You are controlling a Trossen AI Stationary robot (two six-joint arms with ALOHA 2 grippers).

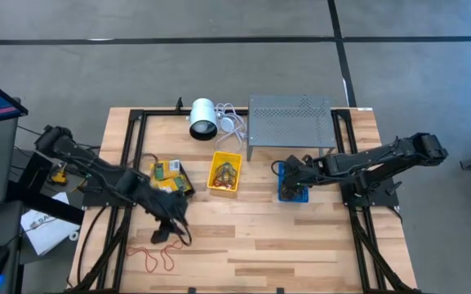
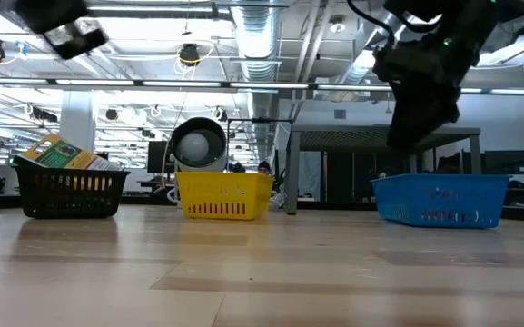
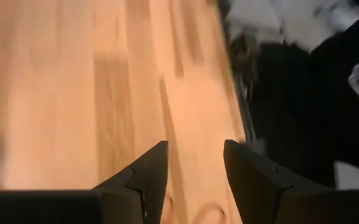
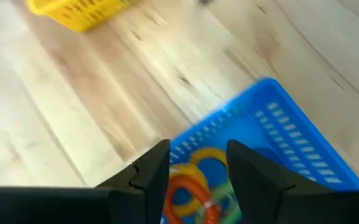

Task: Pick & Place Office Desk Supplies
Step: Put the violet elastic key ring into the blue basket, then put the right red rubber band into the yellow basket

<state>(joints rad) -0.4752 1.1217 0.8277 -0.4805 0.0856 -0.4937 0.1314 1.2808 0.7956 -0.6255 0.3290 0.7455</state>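
My right gripper (image 4: 195, 163) hangs spread over the small blue plastic bin (image 1: 293, 186) in front of the grey shelf, orange rubber-band loops (image 4: 190, 180) inside. My left gripper (image 3: 193, 168), spread and empty, is above bare wood near the front-left corner.

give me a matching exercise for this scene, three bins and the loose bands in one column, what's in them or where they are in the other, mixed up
Column 1:
1. black bin
2. yellow bin
3. blue bin
4. red rubber bands

Column 2:
a. under the right gripper, holding orange and red bands
b. loose on the table near the front edge, by the left gripper
c. holds yellow-and-green packets
d. middle bin, in front of the white cylinder

Pairs: 1-c, 2-d, 3-a, 4-b
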